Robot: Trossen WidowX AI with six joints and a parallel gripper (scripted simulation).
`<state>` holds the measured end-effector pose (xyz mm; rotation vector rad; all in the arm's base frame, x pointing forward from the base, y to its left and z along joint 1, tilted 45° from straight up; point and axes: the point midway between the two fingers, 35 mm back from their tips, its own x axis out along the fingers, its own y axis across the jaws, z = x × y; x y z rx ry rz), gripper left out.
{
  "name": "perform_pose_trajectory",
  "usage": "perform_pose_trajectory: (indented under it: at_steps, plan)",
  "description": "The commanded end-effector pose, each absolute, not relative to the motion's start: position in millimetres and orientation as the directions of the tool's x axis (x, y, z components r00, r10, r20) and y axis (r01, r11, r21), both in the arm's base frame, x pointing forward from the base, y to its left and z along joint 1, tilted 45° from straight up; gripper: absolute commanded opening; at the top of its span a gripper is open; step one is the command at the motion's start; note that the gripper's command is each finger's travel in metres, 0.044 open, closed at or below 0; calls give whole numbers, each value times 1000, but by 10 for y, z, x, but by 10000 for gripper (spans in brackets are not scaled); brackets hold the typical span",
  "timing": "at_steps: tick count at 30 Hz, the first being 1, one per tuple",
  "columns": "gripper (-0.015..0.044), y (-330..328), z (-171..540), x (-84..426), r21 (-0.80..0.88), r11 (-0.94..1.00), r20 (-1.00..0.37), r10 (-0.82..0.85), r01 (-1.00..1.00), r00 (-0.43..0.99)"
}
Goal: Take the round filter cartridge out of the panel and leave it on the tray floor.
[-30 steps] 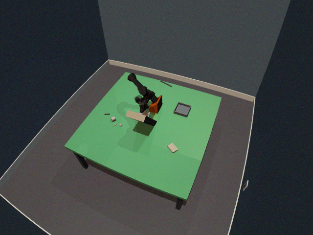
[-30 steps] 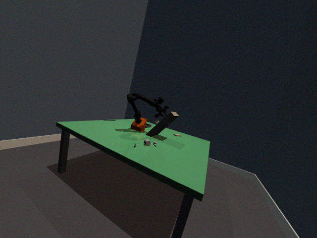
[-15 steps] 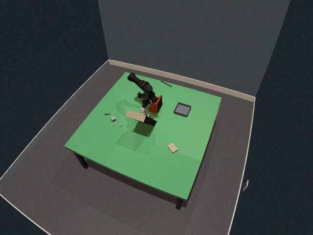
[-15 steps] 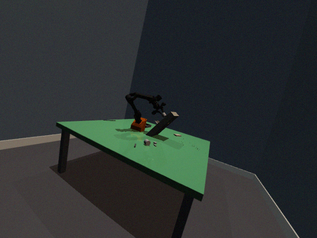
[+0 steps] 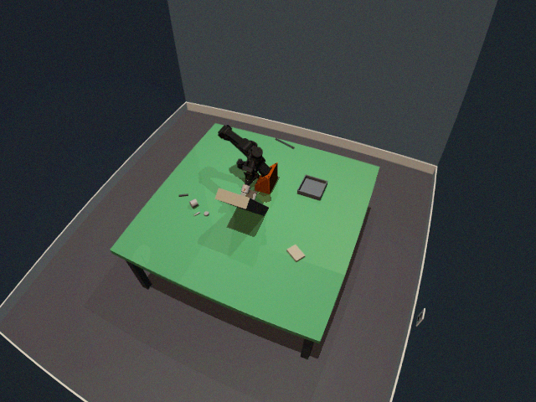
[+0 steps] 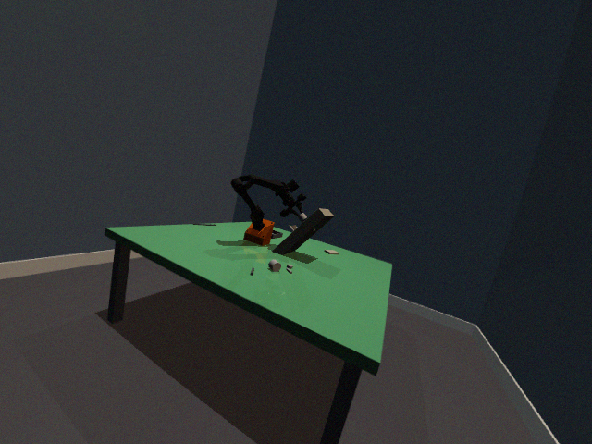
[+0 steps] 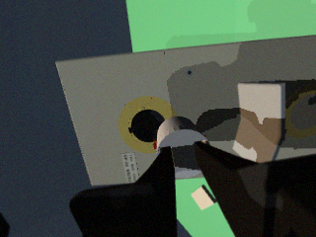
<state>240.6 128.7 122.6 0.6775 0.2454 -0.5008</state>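
Observation:
The cartridge (image 5: 245,188) (image 6: 302,216) (image 7: 173,126) is a pale round cylinder, out of the panel and held in the air in front of its face. My gripper (image 5: 247,183) (image 6: 301,212) (image 7: 181,147) is shut on it; in the wrist view the dark fingertips meet its near face, and the slots are hidden. The tilted service panel (image 5: 233,198) (image 6: 305,231) (image 7: 99,89) has an empty dark hole (image 7: 146,125) inside a yellow ring (image 7: 125,123), beside the cartridge in the wrist view. The dark-walled tray (image 5: 308,195) with a grey floor stands apart, beyond the orange robot base.
A pale block (image 7: 262,101) sticks out from the panel face near a second yellow ring. A pale cylinder (image 5: 193,203) (image 6: 274,265) and several small parts lie beside the panel. A beige block (image 5: 296,252) (image 6: 331,252) and a dark rod (image 5: 285,143) lie farther off.

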Motion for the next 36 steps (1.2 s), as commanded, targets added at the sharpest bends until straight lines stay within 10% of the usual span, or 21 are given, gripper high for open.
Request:
perform_pose_trajectory:
  at_steps: [1,12,16,36]
  plan:
    - [0,1198,1147,2352,539,665,-371,-363,516,855]
    - [0,981,938,2217,539,666,-371,-363,516,855]
    - [105,1024,969,2241,533,669,-375,-362,518,853]
    - [105,981,938,2217,539,666,-371,-363,516,855]
